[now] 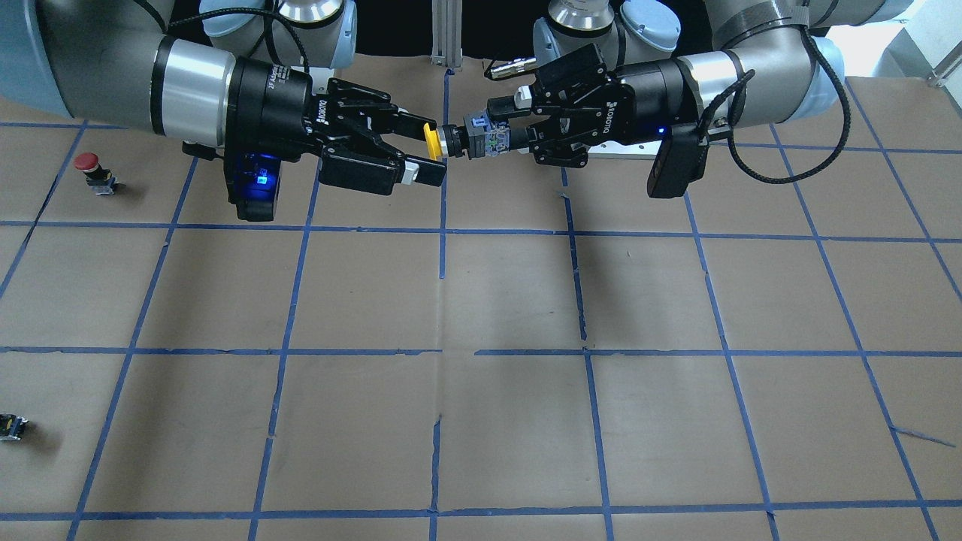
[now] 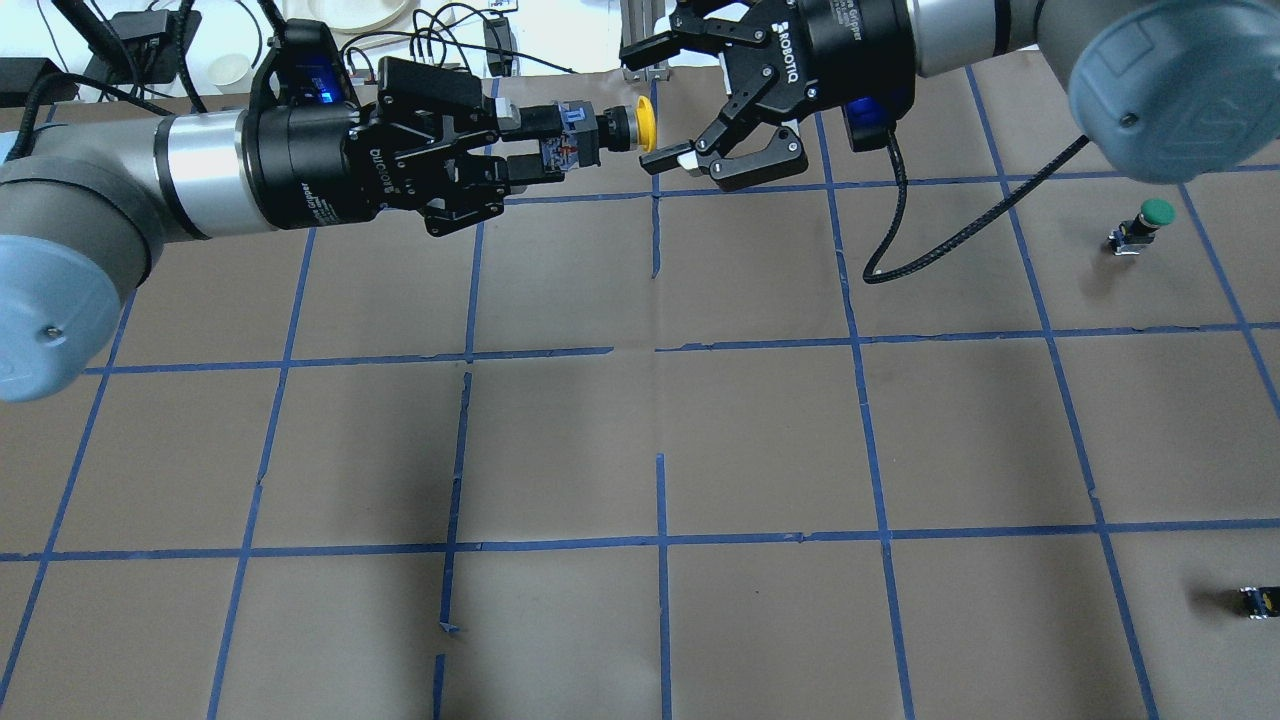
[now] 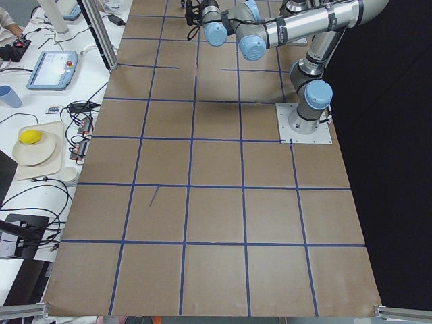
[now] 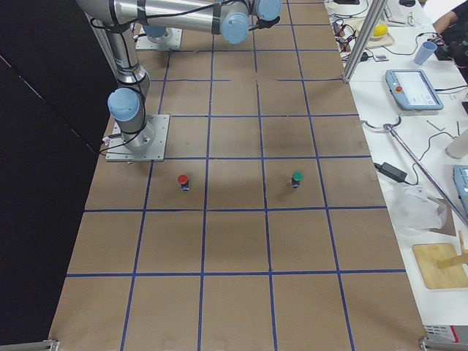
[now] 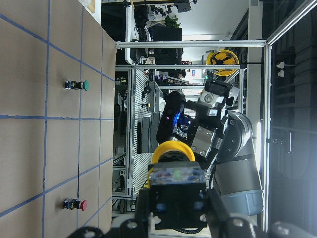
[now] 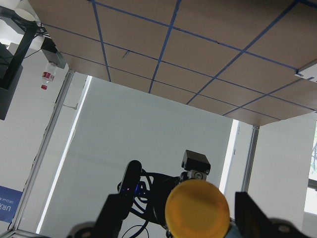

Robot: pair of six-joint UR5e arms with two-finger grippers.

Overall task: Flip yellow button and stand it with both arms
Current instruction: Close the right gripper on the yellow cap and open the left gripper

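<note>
A: Where is the yellow button (image 2: 600, 130) sitting?
B: It is hanging in the air, well above the counter (image 2: 560, 440), roughly midway between the counter's left and right ends. The left claw (image 2: 545, 150) is gripping it.
A: Gripping which part?
B: Its fingers are clamping the bluish-grey block at the back. The button is lying sideways, with its yellow cap pointing at the right claw (image 2: 655, 100).
A: Is that one grasping anything?
B: No, it is standing spread wide. The cap is sitting between its two fingers without being pinched. I cannot tell whether one fingertip is brushing the cap's rim.
A: What is resting on the counter itself?
B: A red button (image 1: 89, 167) and a green button (image 2: 1150, 215) are standing cap-up toward the counter's right end. They are well apart from each other and from both claws.
</note>
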